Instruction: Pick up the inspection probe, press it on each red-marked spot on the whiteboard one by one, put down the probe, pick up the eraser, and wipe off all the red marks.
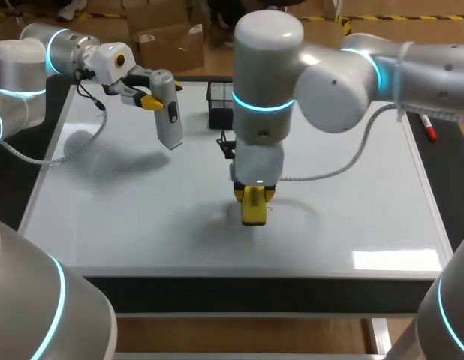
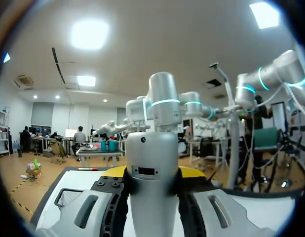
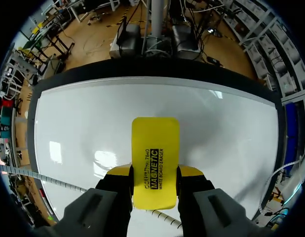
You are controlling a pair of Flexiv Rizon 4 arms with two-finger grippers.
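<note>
- Looking at a big whiteboard (image 1: 142,225) lying flat and covering nearly the whole table (image 1: 451,180).
- Got the right gripper (image 1: 254,196) pointing straight down near the board's middle, fingers clamped on both sides of the yellow eraser (image 1: 254,212). Sits a little above the surface.
- Then the left gripper (image 1: 151,100) up over the far left part of the board, fingers pinching the grey inspection probe (image 1: 168,112) from both sides. Hangs in the air, tip down, slightly tilted.
- Spotting a black mesh basket (image 1: 219,105) at the far edge, behind the right arm.
- Also a red marker (image 1: 429,129) lying just off the board's right side.
</note>
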